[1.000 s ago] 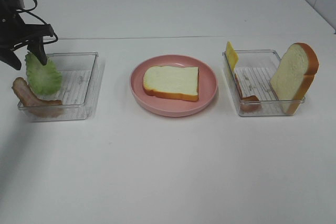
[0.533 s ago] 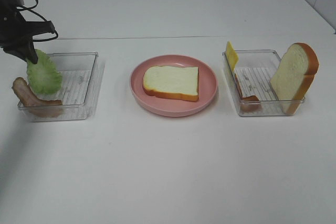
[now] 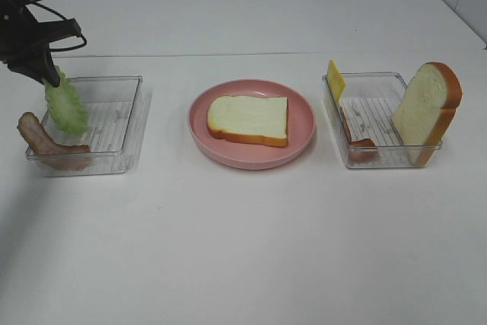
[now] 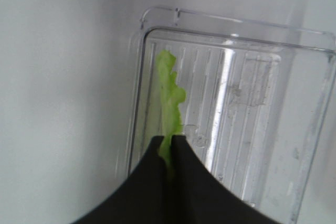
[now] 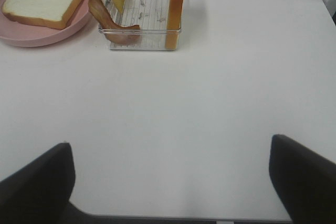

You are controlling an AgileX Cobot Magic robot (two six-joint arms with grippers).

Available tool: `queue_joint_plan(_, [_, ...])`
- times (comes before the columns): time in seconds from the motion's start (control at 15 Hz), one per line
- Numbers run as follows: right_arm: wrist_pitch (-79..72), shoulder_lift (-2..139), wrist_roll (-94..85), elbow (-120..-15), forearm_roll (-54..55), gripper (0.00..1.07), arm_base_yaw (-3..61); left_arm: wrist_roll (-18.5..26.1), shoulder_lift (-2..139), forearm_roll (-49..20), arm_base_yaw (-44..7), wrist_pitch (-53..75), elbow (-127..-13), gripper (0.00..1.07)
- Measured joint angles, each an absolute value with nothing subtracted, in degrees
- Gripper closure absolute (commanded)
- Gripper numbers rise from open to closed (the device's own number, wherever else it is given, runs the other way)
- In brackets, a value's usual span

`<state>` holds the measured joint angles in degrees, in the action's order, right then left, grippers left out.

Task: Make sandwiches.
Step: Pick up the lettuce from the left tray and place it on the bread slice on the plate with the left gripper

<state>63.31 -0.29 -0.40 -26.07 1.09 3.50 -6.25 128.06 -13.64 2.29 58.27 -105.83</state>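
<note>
One white bread slice lies flat on the round pink plate; it also shows in the right wrist view. My left gripper is shut on the top of the green lettuce leaf and holds it edge-on over the left clear tray; the wrist view shows the leaf pinched between the fingertips. A bacon strip leans over that tray's left wall. The right tray holds an upright bread slice, a yellow cheese slice and a bacon strip. My right gripper is open and empty over bare table.
The white table stretches in front of the plate and trays. A seam line runs across it behind them.
My left gripper closed on the lettuce leaf and began to lift it in the left tray; the leaf now hangs edge-on. The right arm has not moved.
</note>
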Motion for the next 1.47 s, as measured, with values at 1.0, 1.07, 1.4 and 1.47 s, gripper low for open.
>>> queue_joint_plan(1.0, [63.31,-0.29,-0.40,-26.07,1.09,0.10,3.50,-9.45,125.19,-23.55,-14.15,54.14,-121.24,1.07])
queue_joint_plan(1.07, [63.31,-0.29,-0.40,-26.07,1.09,0.10,3.50,-9.45,125.25,-24.69,-14.61,53.46,-121.24,1.07])
queue_joint_plan(1.4, [63.31,-0.29,-0.40,-26.07,1.09,0.10,3.50,-8.59,129.09,-38.16,-19.54,48.76,-121.24,1.07])
queue_joint_plan(1.47, [63.31,-0.29,-0.40,-26.07,1.09,0.10,3.50,-8.25,130.58,-40.91,-20.97,47.67,-121.24,1.07])
